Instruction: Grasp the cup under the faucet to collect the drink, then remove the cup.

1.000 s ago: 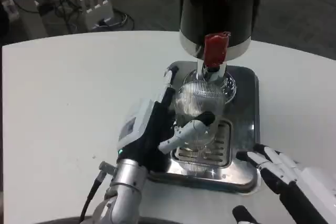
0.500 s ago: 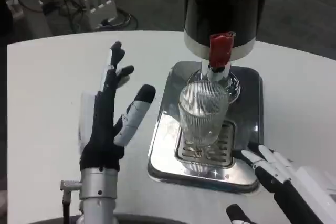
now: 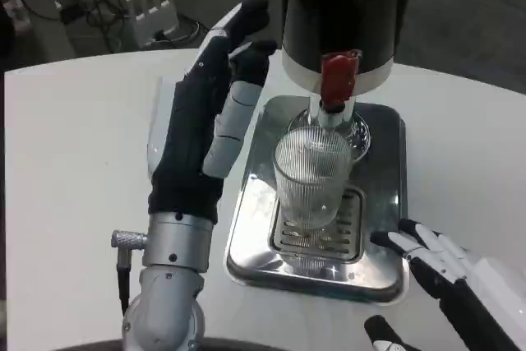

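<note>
- Head view: the clear ribbed glass cup point(image 3: 311, 178) stands upright on the slotted grate of the shiny metal drip tray point(image 3: 386, 273), directly under the spout and red tap lever point(image 3: 335, 78) of the black cylindrical drink dispenser point(image 3: 345, 6) at the far side of the white tabletop point(image 3: 74, 187).
- The left hand point(image 3: 201, 125) is raised just left of the cup, palm turned toward it, its fingers point(image 3: 246, 18) stretched out and apart, holding nothing and not touching the glass.
- The right hand point(image 3: 448, 273) lies low at the near right, by the tray's near right corner, its fingers point(image 3: 403, 240) spread and gripping nothing.
- Whether any drink is in the cup is hard to tell through the ribbed glass.
- Judgement: the step in hand is reaching for the red tap lever, with the cup already placed and let go. The next move calls for the left hand to go rightward to the red tap lever and work it without tipping the cup off the grate or knocking the spout.
</note>
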`<state>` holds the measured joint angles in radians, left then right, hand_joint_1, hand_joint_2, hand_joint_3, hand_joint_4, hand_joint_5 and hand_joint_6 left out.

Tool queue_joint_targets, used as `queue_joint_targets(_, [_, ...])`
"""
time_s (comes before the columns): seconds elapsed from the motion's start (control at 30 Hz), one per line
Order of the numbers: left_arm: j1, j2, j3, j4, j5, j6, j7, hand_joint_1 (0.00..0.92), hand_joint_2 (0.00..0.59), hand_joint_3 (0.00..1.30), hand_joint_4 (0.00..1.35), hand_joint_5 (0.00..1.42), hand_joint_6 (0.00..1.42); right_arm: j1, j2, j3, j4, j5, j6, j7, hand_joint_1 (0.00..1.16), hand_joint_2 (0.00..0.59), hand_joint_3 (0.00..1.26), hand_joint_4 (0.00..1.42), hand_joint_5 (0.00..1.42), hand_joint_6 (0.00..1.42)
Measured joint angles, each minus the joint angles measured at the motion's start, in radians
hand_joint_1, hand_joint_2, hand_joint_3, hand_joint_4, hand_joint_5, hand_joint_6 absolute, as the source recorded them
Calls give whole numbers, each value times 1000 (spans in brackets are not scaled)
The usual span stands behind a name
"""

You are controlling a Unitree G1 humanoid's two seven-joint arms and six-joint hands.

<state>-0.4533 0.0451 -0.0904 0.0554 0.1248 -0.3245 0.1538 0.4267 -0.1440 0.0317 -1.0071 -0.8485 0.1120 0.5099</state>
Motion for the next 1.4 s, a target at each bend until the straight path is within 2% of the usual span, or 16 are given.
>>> queue_joint_targets(0.47, [-61,-13,-27,4,1,36,-133,0,108,220,171,273,216,13,-1,-1,0,12,0,-19,472,474,133,1,0,0])
queue_joint_targets(0.73, [-61,-12,-26,1,-1,41,-167,0,108,244,294,341,267,21,-1,11,0,12,0,-28,472,474,133,1,0,0])
queue_joint_targets(0.87, [-61,-12,-26,1,-2,41,-185,0,108,267,308,359,284,29,-2,9,0,12,0,-29,472,474,133,1,0,0])
queue_joint_targets(1.17, [-72,-1,-27,7,-4,41,-238,0,88,242,202,295,249,45,-2,10,-1,16,0,-35,472,474,133,1,0,0])
queue_joint_targets(1.27, [-86,9,-28,25,-16,41,-272,0,69,181,121,234,191,48,-2,11,-1,16,0,-38,472,474,133,1,0,0])
queue_joint_targets(1.4, [-112,33,-20,57,-88,41,-359,0,63,110,50,166,135,54,-2,13,-3,18,0,-45,472,474,133,1,0,0])
